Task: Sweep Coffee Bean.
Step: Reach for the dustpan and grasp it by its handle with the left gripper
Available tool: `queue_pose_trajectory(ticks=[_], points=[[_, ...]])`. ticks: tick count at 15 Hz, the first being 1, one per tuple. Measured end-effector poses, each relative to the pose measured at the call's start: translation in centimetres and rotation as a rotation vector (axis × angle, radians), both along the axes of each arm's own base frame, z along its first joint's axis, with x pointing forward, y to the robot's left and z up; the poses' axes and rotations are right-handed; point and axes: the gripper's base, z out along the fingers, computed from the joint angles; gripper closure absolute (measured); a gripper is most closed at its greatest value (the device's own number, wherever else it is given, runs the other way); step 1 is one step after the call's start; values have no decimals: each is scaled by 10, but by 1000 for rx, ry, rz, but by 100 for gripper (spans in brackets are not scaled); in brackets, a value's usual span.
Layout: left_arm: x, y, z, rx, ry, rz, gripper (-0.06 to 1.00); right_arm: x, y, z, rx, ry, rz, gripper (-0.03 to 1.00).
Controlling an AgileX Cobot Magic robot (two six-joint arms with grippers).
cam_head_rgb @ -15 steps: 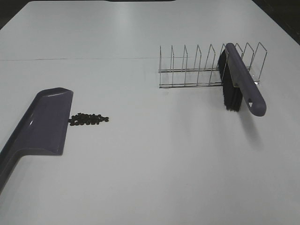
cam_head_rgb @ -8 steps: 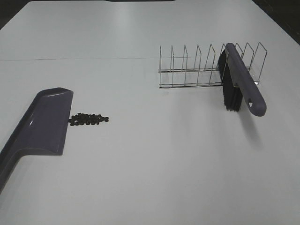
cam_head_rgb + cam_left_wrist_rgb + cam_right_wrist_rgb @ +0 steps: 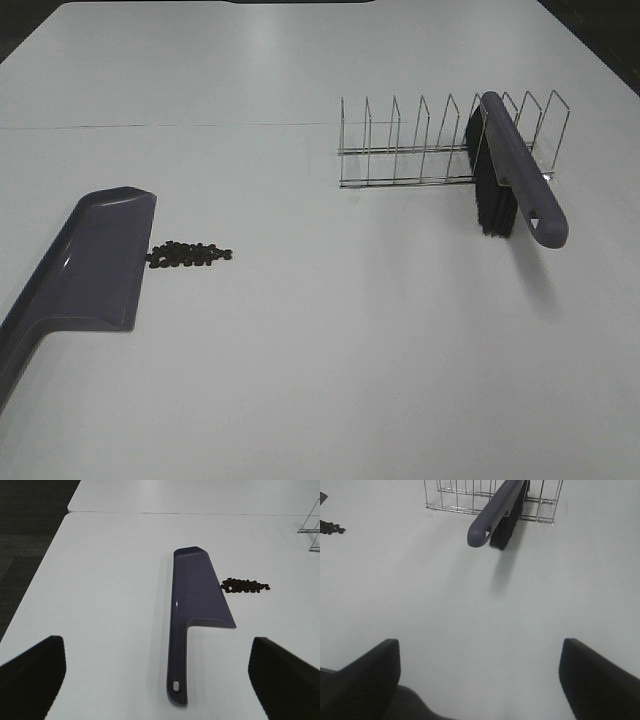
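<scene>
The coffee bean (image 3: 190, 254) cluster lies on the white table just right of a purple dustpan (image 3: 95, 260) that rests flat at the left. A purple brush (image 3: 520, 180) with black bristles leans in a wire rack (image 3: 440, 145) at the back right. Neither gripper shows in the exterior high view. In the left wrist view, my left gripper (image 3: 156, 642) stands open above the dustpan (image 3: 197, 595) handle end, with the coffee bean (image 3: 245, 585) beyond. My right gripper (image 3: 480, 642) is open and empty, well short of the brush (image 3: 497, 510).
The wire rack (image 3: 465, 495) has several upright dividers, and the brush handle sticks out from it toward the front. The table's left edge (image 3: 55, 550) drops off to dark floor. Bare white table (image 3: 330, 360) lies between dustpan and rack.
</scene>
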Motion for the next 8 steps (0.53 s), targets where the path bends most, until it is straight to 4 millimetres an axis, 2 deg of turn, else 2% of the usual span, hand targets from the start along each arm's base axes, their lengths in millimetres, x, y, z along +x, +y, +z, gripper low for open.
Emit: queue_pose_trajectory(ticks=[8], points=[[0,0,0,0,0,0,4,0,0,0,0,0,0,21]])
